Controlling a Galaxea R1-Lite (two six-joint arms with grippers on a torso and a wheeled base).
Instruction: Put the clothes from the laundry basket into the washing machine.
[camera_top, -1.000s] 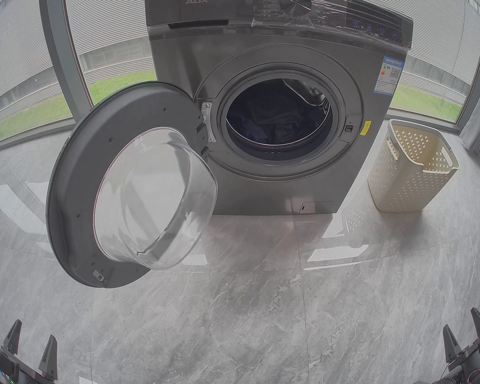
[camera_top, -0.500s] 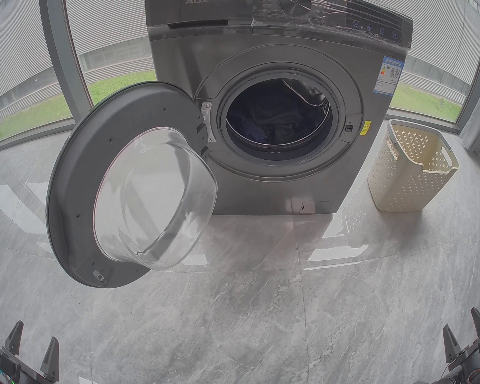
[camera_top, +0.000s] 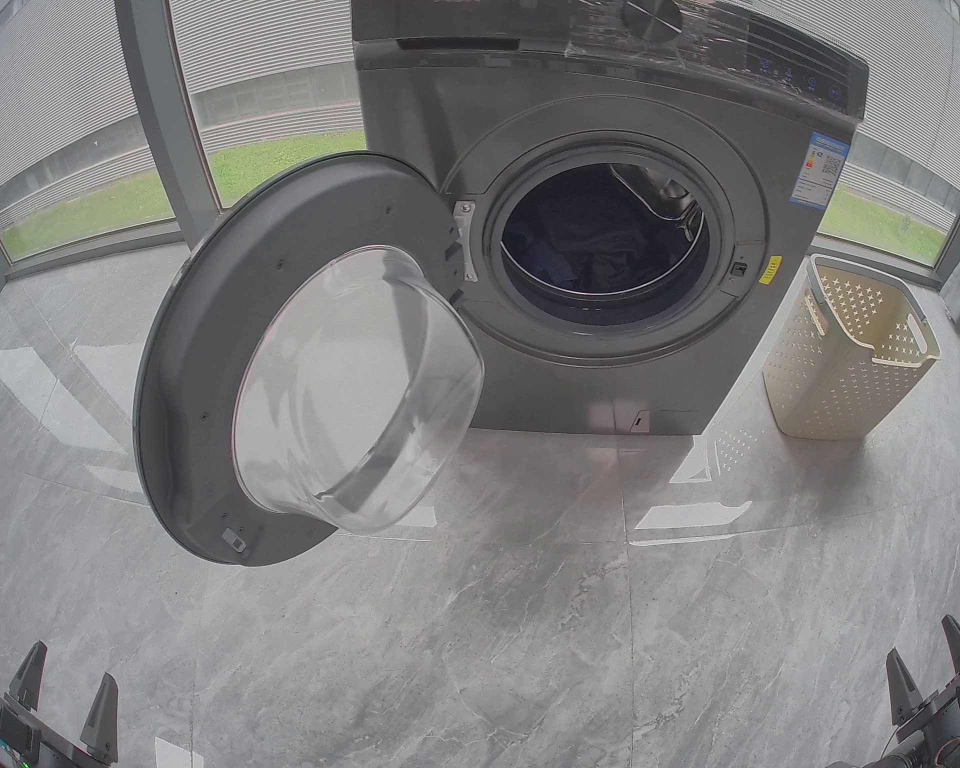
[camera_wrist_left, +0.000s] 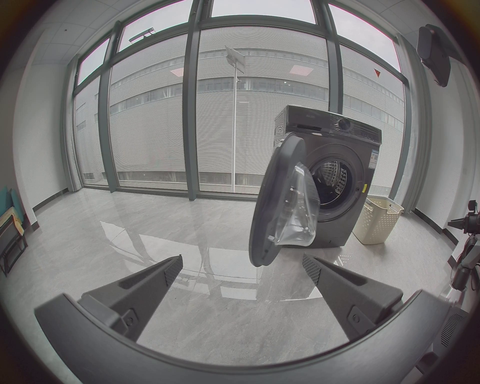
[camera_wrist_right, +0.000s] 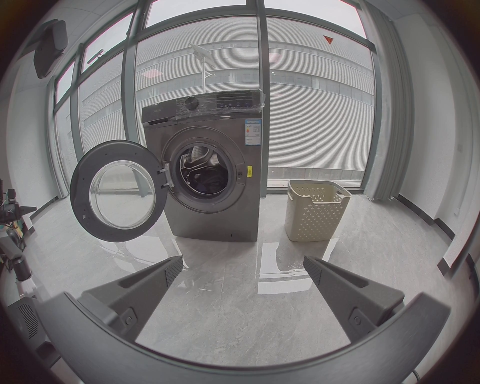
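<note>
Camera: whole head view shifted; nothing else moved.
Left gripper (camera_top: 67, 665): fingers apart, holding nothing.
Right gripper (camera_top: 920, 640): fingers apart; laundry basket (camera_top: 830, 390) well ahead.
Clothes (camera_top: 600, 250): dark, inside washing machine (camera_top: 560, 390) drum, far ahead of both.

Both jaws low, wide apart.

Floor (camera_top: 520, 640) bears washing machine (camera_top: 600, 390), laundry basket (camera_top: 850, 375) beside.

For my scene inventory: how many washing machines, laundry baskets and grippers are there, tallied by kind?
Washing machine: 1
Laundry basket: 1
Grippers: 2 (left gripper, right gripper)
Total: 4
</note>
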